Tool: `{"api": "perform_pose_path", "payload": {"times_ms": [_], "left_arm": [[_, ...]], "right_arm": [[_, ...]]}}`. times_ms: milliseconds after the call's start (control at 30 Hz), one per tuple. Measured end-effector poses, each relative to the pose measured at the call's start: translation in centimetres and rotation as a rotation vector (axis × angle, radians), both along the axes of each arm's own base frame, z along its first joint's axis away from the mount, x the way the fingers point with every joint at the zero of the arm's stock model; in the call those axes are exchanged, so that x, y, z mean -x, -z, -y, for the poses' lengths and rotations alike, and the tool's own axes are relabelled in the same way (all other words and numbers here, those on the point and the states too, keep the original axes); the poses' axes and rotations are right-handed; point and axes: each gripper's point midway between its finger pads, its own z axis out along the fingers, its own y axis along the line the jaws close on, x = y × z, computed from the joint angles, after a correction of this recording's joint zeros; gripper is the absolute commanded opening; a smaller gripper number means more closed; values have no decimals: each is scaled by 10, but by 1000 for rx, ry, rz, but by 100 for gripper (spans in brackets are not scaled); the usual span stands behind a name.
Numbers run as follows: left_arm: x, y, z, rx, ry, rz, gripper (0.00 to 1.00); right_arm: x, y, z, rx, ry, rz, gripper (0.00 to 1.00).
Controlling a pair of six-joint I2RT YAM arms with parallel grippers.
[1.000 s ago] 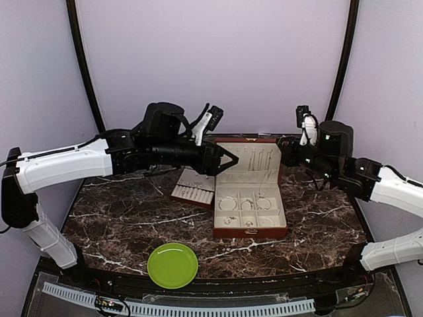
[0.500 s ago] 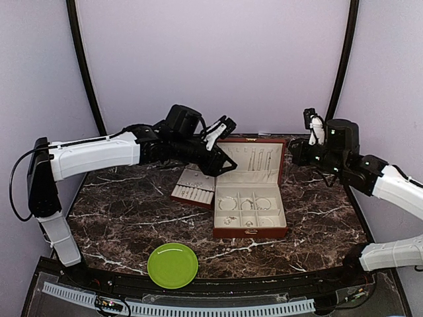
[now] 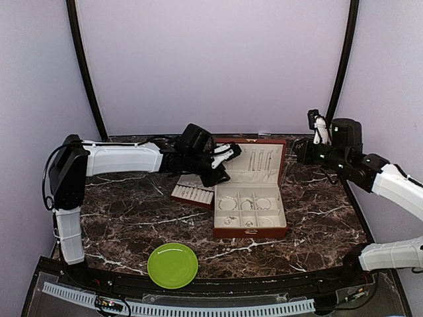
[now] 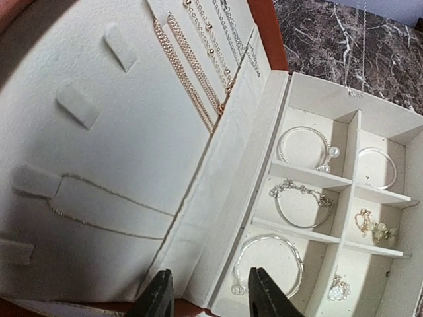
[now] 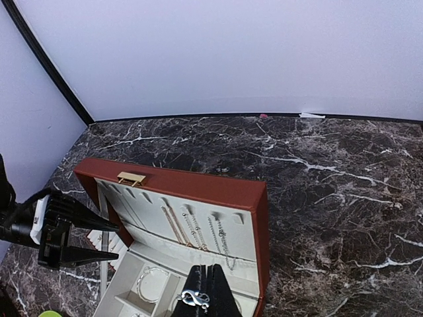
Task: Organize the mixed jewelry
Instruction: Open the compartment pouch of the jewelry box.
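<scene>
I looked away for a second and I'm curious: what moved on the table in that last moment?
The left end effector dropped and reached back to the lid of the open box, fingers apart and empty. The right end effector, shut on a small silvery piece, drew back slightly to the right. Box, tray and green plate stayed put.

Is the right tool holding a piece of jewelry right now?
Yes, the right tool is shut on a small silvery jewelry piece, held above the open box.
</scene>
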Motion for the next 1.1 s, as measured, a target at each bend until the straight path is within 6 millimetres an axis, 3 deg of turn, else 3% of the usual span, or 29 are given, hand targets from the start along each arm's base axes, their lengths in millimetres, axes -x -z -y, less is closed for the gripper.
{"api": "perform_pose_path", "payload": {"times_ms": [100,300,600,733,1100], "left_arm": [[-6,2,1,-17,9,47,40],[-19,-11,6,-21,11,177,40],[-21,-14,8,-42,21,245,38],[-20,-9,10,-59,26,251,36],[-10,30,20,-165,40,255,33]], "right_arm": [[-3,7,0,-2,-10,-24,0],[-7,22,-8,-8,-51,-77,0],[-13,26,-18,-44,-97,-100,0],[-13,24,-20,-53,-106,-99,0],[-12,20,-23,-78,-123,-94,0]]}}
